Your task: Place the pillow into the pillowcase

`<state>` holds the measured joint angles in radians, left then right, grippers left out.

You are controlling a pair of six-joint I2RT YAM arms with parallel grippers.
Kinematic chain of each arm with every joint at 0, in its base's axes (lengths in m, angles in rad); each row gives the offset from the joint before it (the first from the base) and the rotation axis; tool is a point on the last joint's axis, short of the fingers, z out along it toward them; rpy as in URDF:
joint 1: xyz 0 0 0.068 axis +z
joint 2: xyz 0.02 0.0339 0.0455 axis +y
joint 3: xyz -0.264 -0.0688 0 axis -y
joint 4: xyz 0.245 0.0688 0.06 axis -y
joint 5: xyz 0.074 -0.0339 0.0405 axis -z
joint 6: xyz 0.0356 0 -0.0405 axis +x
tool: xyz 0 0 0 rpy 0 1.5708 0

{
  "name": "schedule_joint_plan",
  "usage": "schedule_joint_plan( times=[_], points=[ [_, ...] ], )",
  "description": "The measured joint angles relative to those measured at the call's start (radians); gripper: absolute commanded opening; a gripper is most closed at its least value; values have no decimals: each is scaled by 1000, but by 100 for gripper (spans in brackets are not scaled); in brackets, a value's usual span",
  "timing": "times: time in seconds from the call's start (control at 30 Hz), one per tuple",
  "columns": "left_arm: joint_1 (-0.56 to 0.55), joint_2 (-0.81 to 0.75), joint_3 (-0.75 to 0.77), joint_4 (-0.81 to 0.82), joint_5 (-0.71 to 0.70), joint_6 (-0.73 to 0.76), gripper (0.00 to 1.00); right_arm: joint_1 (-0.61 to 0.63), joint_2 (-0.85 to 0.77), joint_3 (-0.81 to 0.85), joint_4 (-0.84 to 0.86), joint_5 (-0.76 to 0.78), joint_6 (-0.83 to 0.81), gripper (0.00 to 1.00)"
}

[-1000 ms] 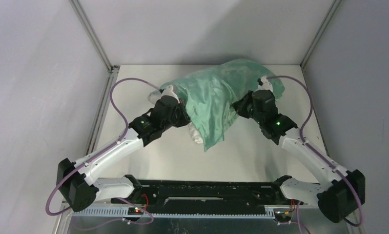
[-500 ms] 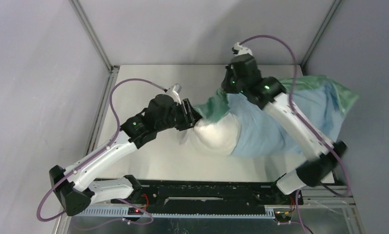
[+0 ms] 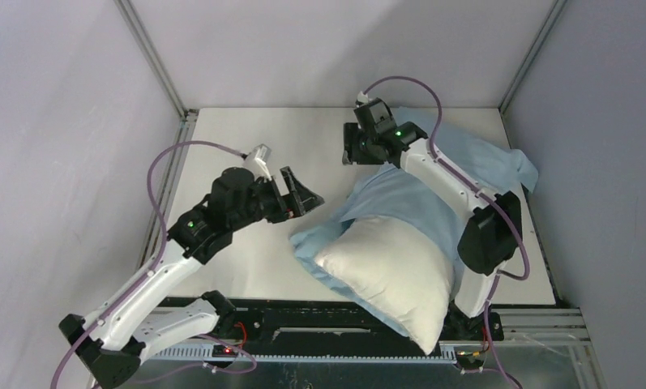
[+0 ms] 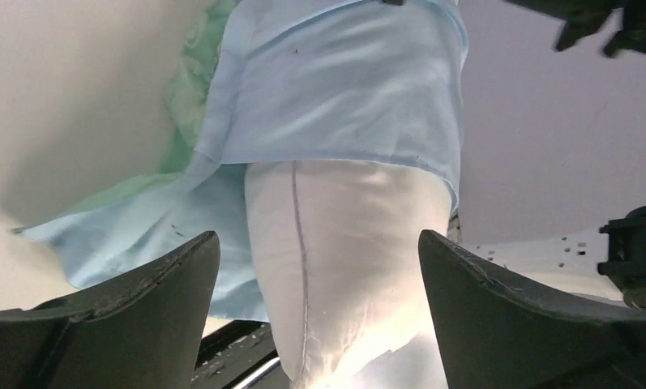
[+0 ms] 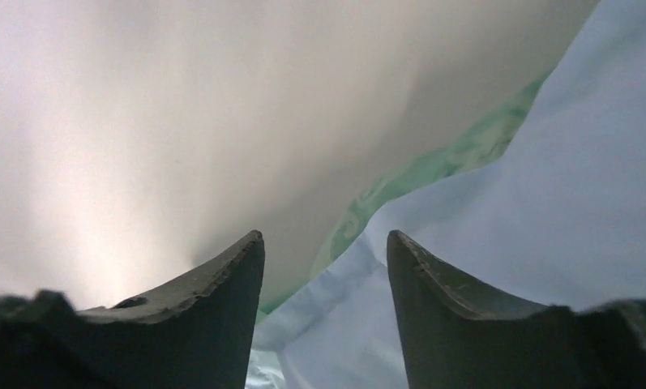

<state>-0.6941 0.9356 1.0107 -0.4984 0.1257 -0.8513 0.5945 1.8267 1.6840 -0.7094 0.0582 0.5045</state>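
The white pillow (image 3: 384,271) lies at the front right of the table, its near end over the front edge. Its far end sits inside the light-blue pillowcase (image 3: 441,198), which spreads toward the back right. My left gripper (image 3: 303,194) is open and empty, hovering left of the pillow. In the left wrist view the pillow (image 4: 352,259) shows between its fingers (image 4: 141,308), under the pillowcase (image 4: 335,89). My right gripper (image 3: 352,152) is open and empty at the pillowcase's far left edge. In the right wrist view the pillowcase (image 5: 562,178), with its sea-green edge, lies under my right gripper (image 5: 326,243).
The table (image 3: 246,146) is walled at the back and both sides. A black rail (image 3: 335,316) with the arm bases runs along the front edge. The right arm reaches over the pillowcase.
Both grippers have let go of the cloth. The left gripper drew back to the left, and the right one swung to the back centre. The pillow and case now lie nearer the front.
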Motion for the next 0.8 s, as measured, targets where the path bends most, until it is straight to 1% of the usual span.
schedule_joint_plan(
  times=[0.13, 0.2, 0.23, 0.27, 0.37, 0.4, 0.43, 0.47, 0.5, 0.57, 0.6, 0.63, 0.73, 0.8],
  points=[
    [6, -78, -41, -20, -18, 21, 94, 28, -38, 96, -24, 43, -39, 69],
    [-14, -105, -71, -20, -21, 22, 95, 53, -63, 153, -45, 77, -71, 73],
    [-34, -110, -87, -17, -21, 21, 98, 67, -81, 169, -54, 95, -89, 74],
    [-58, -112, -104, -8, -19, 21, 99, 79, -105, 172, -63, 113, -105, 76],
    [-155, -94, -173, 28, -13, 13, 100, 116, -196, 130, -95, 163, -156, 77],
    [-179, -80, -194, 41, -8, 13, 99, 129, -239, 95, -101, 180, -171, 78],
    [-205, -61, -219, 65, 2, 11, 95, 139, -284, 53, -114, 194, -182, 78],
    [-224, -37, -244, 94, 16, 5, 88, 145, -327, 11, -128, 206, -189, 78],
    [-234, -16, -262, 121, 26, -1, 74, 148, -359, -23, -136, 213, -193, 78],
    [-239, 45, -290, 183, 42, -19, 26, 148, -420, -98, -156, 229, -201, 78],
    [-233, 83, -291, 205, 45, -21, 10, 149, -440, -129, -161, 233, -204, 78],
    [-223, 124, -291, 234, 48, -19, 2, 151, -452, -155, -170, 237, -208, 78],
    [-153, 238, -291, 294, 58, -16, 0, 173, -445, -193, -191, 257, -228, 79],
    [-109, 285, -291, 309, 55, -12, 0, 210, -419, -199, -198, 275, -250, 79]
  ],
)
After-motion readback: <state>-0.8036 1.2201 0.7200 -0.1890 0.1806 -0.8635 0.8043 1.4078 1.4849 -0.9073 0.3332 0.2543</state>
